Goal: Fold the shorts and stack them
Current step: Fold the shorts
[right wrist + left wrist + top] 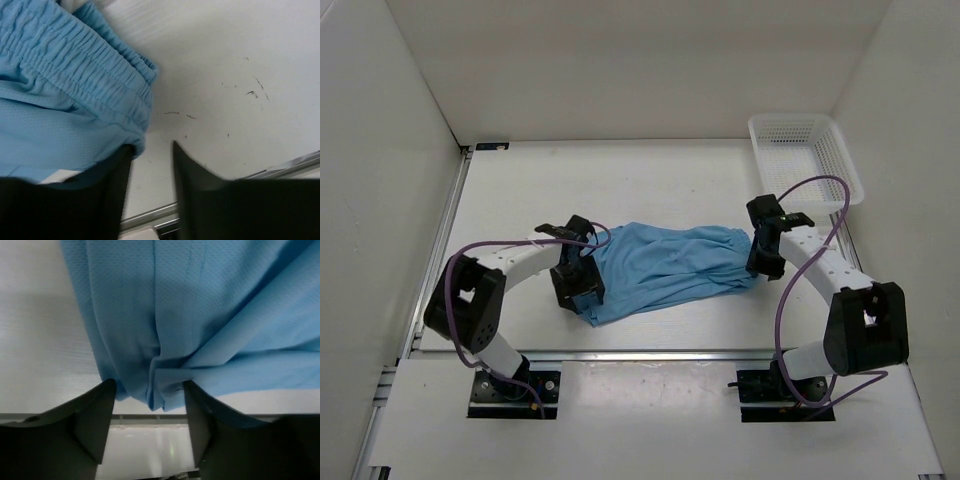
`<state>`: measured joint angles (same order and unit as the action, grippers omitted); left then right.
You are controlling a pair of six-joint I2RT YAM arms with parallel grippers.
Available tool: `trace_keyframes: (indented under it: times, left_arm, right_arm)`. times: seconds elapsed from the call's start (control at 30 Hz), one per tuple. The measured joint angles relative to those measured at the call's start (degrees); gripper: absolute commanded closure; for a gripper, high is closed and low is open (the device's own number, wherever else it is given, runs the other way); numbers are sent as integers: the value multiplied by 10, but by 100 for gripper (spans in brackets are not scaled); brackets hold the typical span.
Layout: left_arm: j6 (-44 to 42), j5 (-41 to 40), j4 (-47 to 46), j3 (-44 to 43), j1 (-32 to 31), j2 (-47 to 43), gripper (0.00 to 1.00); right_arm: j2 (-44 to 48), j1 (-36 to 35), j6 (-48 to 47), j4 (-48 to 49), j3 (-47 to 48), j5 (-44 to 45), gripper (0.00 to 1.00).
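Note:
The light blue shorts (665,265) lie bunched lengthwise on the white table between my two arms. My left gripper (578,288) is at their left end, open; in the left wrist view a pinched fold of the shorts (200,315) hangs between the spread fingertips of the left gripper (149,385), touching neither pad firmly. My right gripper (763,262) sits at the right end by the gathered waistband (85,60). The right gripper (153,146) is open with bare table in its gap, and the shorts' corner rests against its left finger (107,185).
A white mesh basket (798,119) stands at the back right corner. A metal rail (660,353) marks the table's near edge just in front of the shorts. White walls enclose the left, back and right sides.

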<state>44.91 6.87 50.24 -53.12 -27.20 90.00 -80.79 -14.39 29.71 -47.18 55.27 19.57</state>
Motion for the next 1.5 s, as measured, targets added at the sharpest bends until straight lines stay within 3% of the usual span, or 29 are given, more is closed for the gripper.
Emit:
trace_keyframes:
  times: [0.03,0.07,0.1,0.27,0.33,0.43,0.6,0.87,1.1,1.27,1.37,1.4,1.43,1.5]
  left_arm:
    - [3,1,-4,0,-3,11,54]
    - [2,1,-7,0,-5,21,84]
    - [5,1,-9,0,-7,28,90]
    - [4,-2,-8,-7,-7,27,90]
    - [4,-5,-1,-15,-7,19,90]
    - [4,-13,13,-30,-7,-5,90]
    - [4,-30,47,-66,-7,-54,90]
    - [4,-46,64,-91,-7,-64,90]
    - [4,-50,71,-92,-7,-64,90]
    - [4,-50,73,-93,-7,-60,90]
    - [4,-53,75,-96,-7,-54,90]
    - [4,-54,75,-96,-7,-54,90]
    - [4,-55,76,-97,-7,-53,90]
    - [4,-56,78,-99,-7,-53,90]
  right_arm:
    - [2,0,1,0,0,2,48]
    - [5,0,0,-3,2,4,48]
    - [7,0,0,-7,5,6,34]
    - [33,5,-1,-17,24,6,30]
    - [47,17,-2,-20,35,-5,37]
    - [66,47,-3,-21,47,-36,38]
    - [82,110,5,-13,38,-160,35]
    - [99,173,82,40,-69,-370,24]
    - [91,276,126,85,-111,-467,24]
    - [43,302,149,133,-112,-518,26]
    - [7,302,162,161,-113,-530,37]
    - [-4,302,165,168,-113,-534,45]
    - [-15,302,167,175,-113,-535,69]
    - [-31,302,167,184,-112,-537,94]
